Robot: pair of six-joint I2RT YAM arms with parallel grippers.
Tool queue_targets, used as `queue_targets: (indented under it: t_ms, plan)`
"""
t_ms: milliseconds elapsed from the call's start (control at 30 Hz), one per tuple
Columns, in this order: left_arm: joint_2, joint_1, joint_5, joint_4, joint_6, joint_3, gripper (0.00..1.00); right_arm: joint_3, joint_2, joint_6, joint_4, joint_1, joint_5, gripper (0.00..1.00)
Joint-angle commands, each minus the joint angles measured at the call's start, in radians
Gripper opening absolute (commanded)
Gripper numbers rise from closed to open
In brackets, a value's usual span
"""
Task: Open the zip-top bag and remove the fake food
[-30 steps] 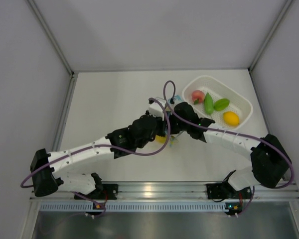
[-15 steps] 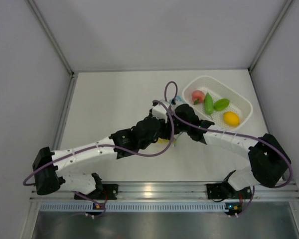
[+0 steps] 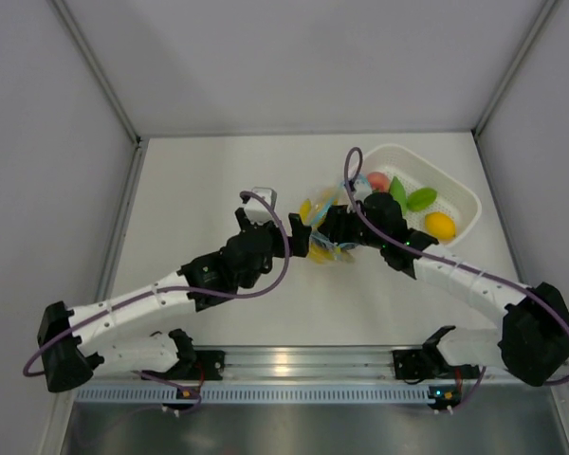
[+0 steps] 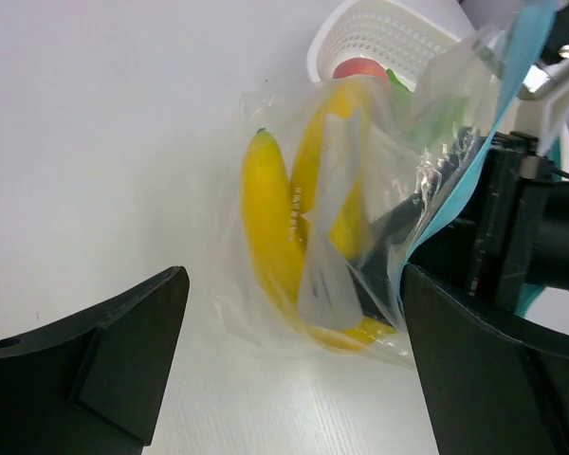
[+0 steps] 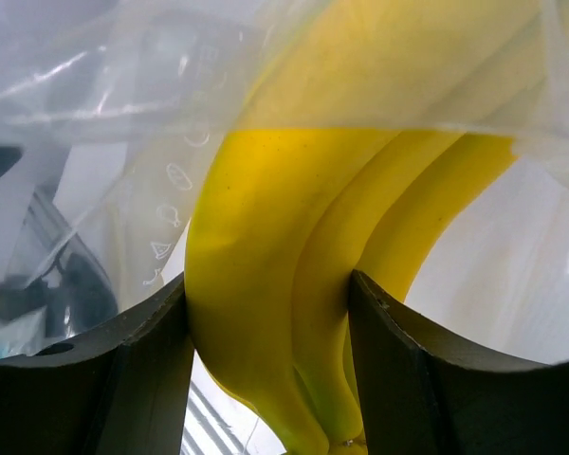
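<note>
The clear zip-top bag (image 3: 324, 230) hangs crumpled around a yellow banana bunch (image 3: 309, 210), just left of the basket. My right gripper (image 3: 337, 230) is shut on the banana bunch (image 5: 266, 218); both fingers (image 5: 161, 351) press its sides, with bag film (image 5: 123, 142) draped above. The bag's blue zip strip (image 4: 474, 161) lies along the right gripper's body. My left gripper (image 4: 292, 303) stands wide open just left of the bag (image 4: 360, 190), touching nothing. A pink peach-like piece (image 3: 376, 180), two green pieces (image 3: 397, 196) and a yellow-orange fruit (image 3: 440, 225) lie in the basket.
The white perforated basket (image 3: 463, 192) stands at the back right, close behind the right gripper. Grey walls close in the table on the left, back and right. A metal rail (image 3: 284, 360) runs along the near edge.
My left gripper has opened, let go of the bag and drawn back to the left. The right gripper has carried the bag and banana bunch a little to the right and back.
</note>
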State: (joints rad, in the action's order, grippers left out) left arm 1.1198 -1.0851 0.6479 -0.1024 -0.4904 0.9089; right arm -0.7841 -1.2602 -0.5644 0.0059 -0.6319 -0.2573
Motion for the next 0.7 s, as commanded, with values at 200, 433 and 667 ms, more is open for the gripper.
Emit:
queue_targets:
  t_ms: [200, 433, 667]
  plan:
    - [-0.190, 0.149, -0.379, 0.240, 0.044, -0.217, 0.98, -0.014, 0.194, 0.120, -0.096, 0.103, -0.071, 0.00]
    - [-0.169, 0.151, -0.522, 0.326, 0.069, -0.268, 0.99, -0.012, 0.234, 0.129, -0.078, 0.169, -0.178, 0.00]
    - [-0.103, 0.159, -0.594, 0.391, 0.082, -0.312, 0.99, -0.029, 0.304, 0.139, -0.066, 0.198, -0.315, 0.00]
